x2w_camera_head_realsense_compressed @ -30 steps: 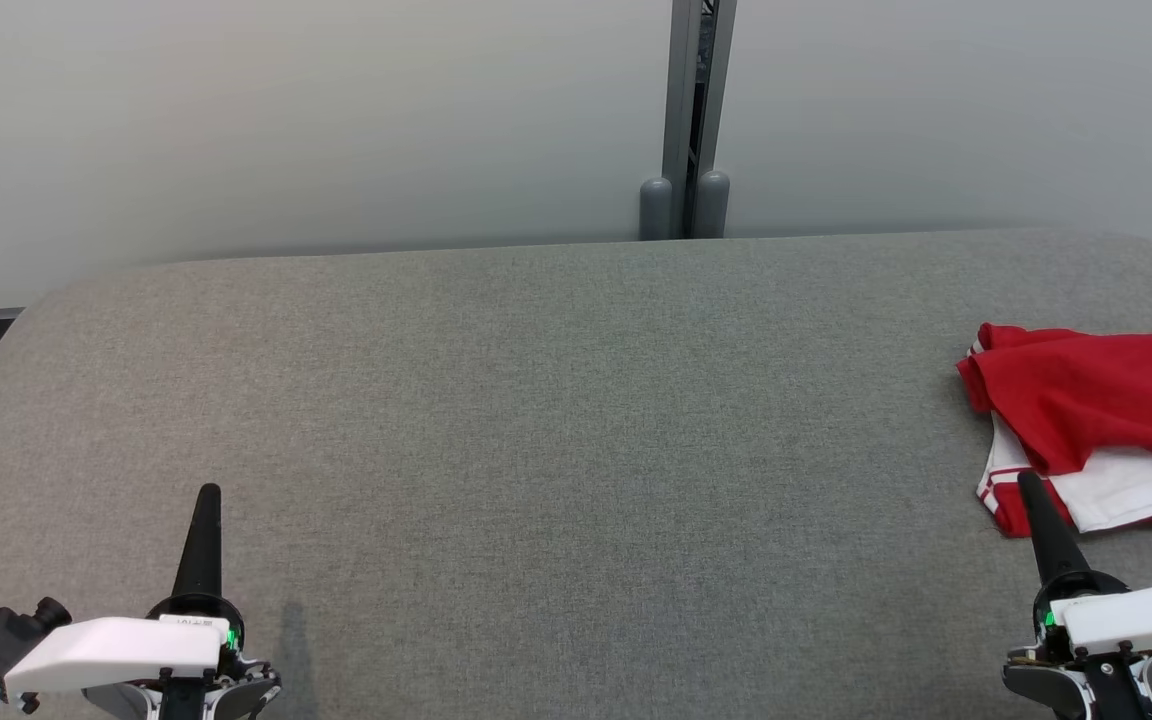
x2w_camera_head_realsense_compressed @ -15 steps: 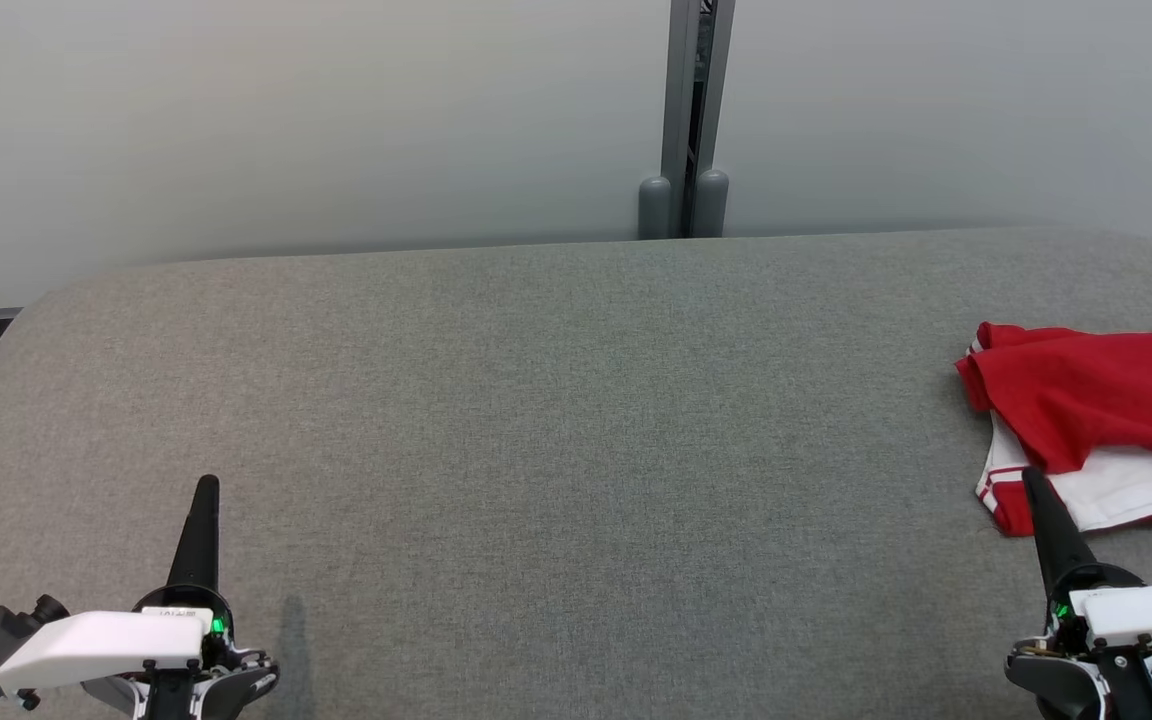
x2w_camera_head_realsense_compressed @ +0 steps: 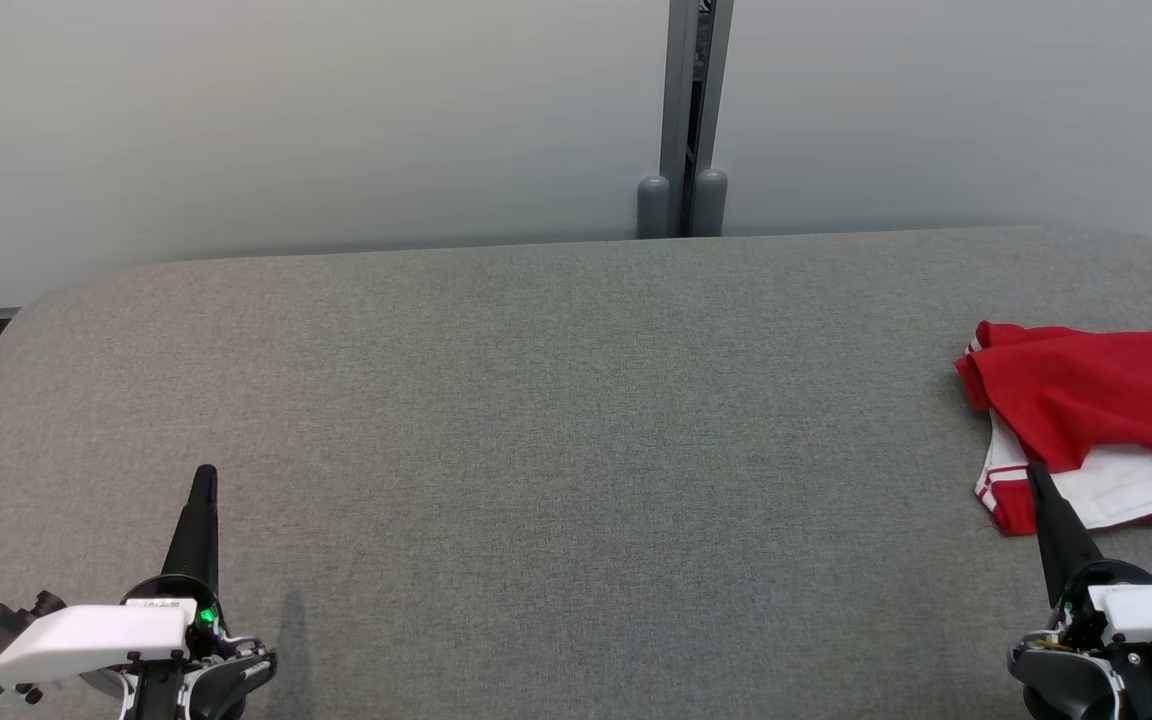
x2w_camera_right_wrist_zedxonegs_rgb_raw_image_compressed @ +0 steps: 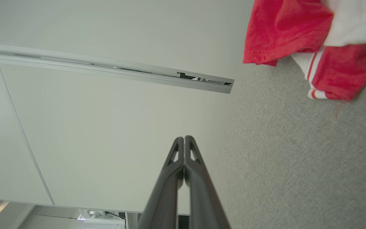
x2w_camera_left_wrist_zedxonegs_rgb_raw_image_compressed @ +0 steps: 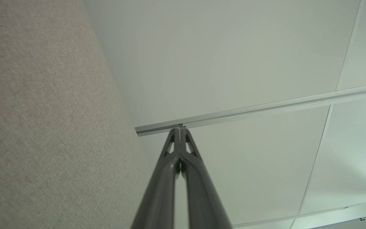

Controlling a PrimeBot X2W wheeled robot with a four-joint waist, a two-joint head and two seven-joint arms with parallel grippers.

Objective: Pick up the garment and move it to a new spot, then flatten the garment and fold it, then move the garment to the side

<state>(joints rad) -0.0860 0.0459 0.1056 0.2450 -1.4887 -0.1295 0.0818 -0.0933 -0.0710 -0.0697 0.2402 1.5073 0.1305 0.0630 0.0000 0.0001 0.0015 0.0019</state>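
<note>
A wide grey padded table spreads before me, with pale wall panels and a grey post behind its far edge. The red-and-white garment lies crumpled at the right edge, near my right gripper. My left gripper is well apart from it. Both jaws are closed and hold nothing.
</note>
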